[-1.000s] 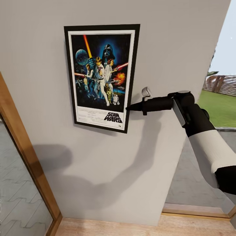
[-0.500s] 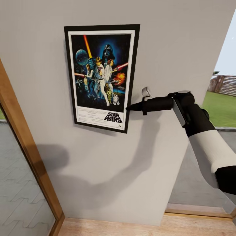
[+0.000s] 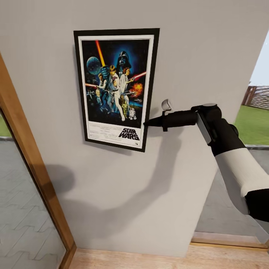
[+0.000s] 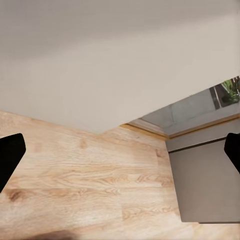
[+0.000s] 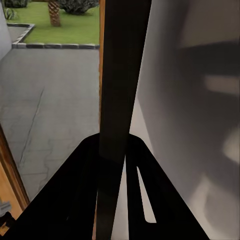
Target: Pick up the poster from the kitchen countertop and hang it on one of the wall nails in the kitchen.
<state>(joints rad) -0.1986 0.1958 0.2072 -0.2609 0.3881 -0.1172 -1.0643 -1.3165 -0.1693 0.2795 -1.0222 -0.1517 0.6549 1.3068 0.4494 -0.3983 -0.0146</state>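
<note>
Poster [image 3: 116, 87]: it is seen upright and flat against the off-white wall [image 3: 209, 45], high up, between a wooden door frame [image 3: 33, 164] and an opening onto a lawn.
Right pincer [image 3: 146, 122]: it is closed on the poster's right edge, low down near the logo; in the right wrist view the black frame edge [image 5: 120, 100] is seen clamped between the two fingers.
Left pincer: its dark fingertips [image 4: 10, 152] are seen spread wide apart with nothing between them, over a wooden floor [image 4: 85, 180].
Step in hand: the hanging is judged to be at its last stage, with the poster placed at the wall but not yet let go.
Next move: the grip is probably to be released gently and the arm drawn straight back, so that the frame is not dragged off.
Hidden: no nail can be made out; any nail would be covered by the poster, so whether it is hooked cannot be told.
Cut off: the right forearm [image 3: 239, 172] is cropped at the picture's edge.
</note>
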